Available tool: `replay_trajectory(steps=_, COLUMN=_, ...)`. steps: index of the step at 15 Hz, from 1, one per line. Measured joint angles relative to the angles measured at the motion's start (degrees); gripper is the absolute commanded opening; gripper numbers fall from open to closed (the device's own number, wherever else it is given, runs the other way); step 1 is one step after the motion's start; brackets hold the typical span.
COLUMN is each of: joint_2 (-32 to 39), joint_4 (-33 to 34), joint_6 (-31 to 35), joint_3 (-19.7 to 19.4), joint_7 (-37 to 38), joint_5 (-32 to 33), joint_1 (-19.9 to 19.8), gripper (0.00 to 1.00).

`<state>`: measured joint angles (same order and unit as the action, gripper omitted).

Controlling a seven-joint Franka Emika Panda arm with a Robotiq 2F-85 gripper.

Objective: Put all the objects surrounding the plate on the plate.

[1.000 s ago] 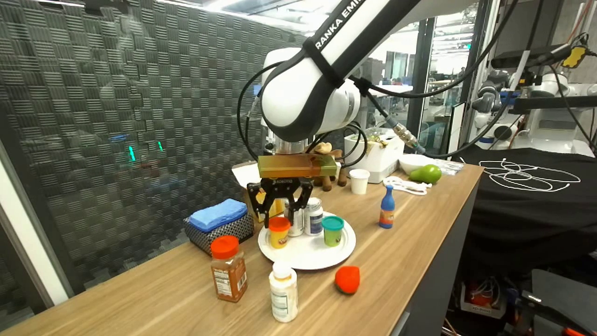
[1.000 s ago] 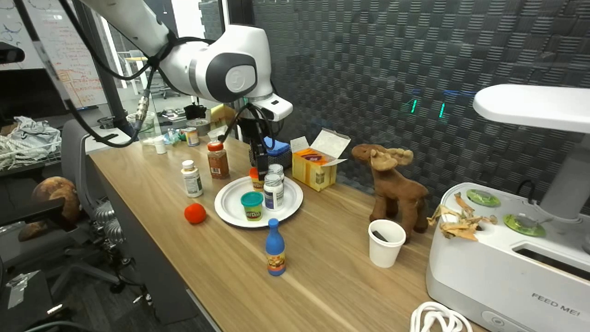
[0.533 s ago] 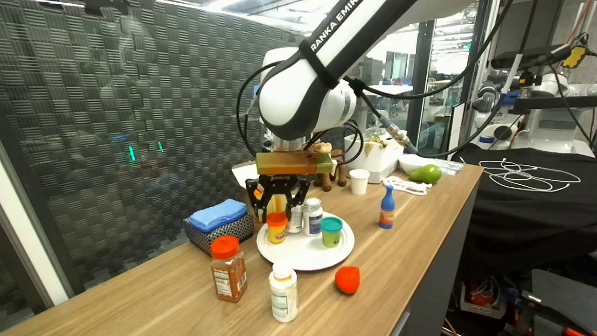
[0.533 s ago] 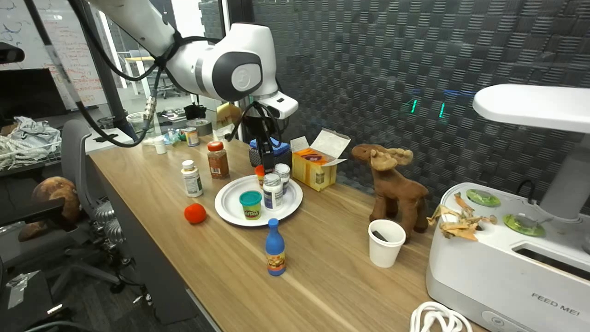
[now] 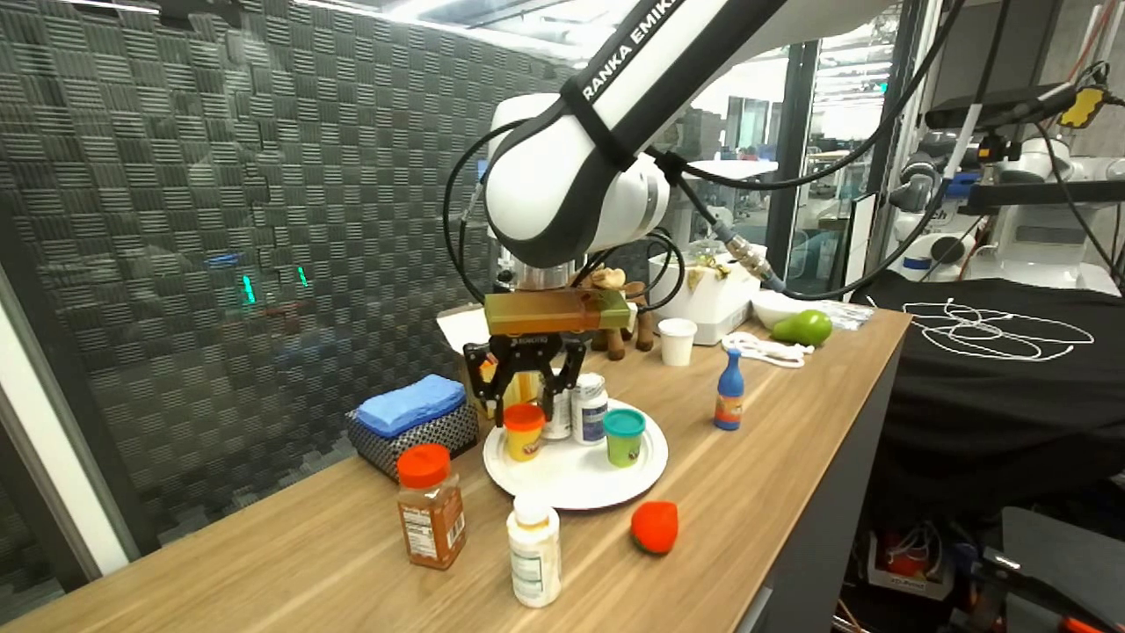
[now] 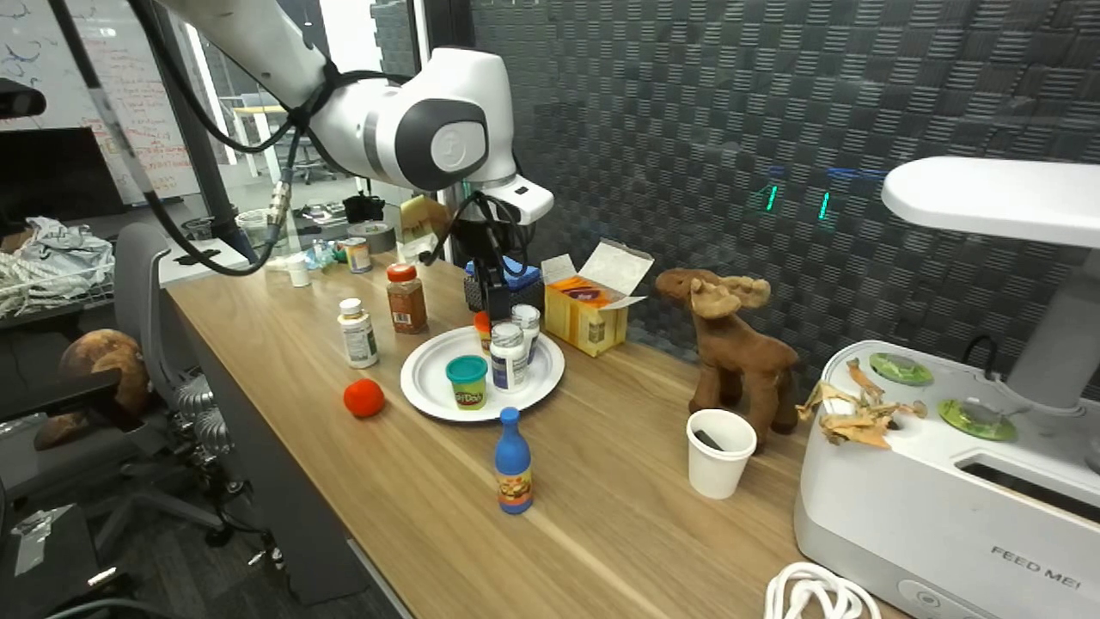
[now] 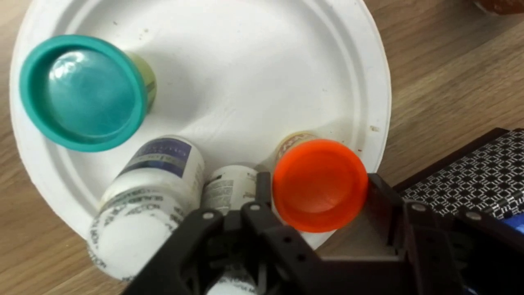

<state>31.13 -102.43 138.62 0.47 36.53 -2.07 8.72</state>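
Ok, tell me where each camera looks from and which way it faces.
An exterior view: near the brown jar, facing along the counter past the plate; arm and jaws show.
An exterior view: near the white planter, facing the plate, brown jar beyond; arm and jaws show.
Wrist view: by the jaws, looking down on the plate; only they show, flanking the orange lid.
Shared: both exterior views show the white paper cup.

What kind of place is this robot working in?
Most likely a robotics lab, or an office used as one. An exterior view shows a whiteboard with writing on it and an office chair; in the background stands what looks like a second robot arm.
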Motion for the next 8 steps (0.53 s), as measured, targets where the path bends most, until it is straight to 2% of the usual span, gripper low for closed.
replay_trajectory(steps=1, joint_2=0.08, joint_4=0.00, joint_6=-0.12, joint_3=0.00, joint_7=-0.33, joint_5=0.00, joint_1=0.15, gripper=1.00)
replay_trajectory(steps=8, joint_2=-0.89, joint_4=-0.01, joint_6=-1.51, joint_3=2.29, joint_7=-5.36, joint_5=-3.21, joint_1=0.38, gripper=1.00)
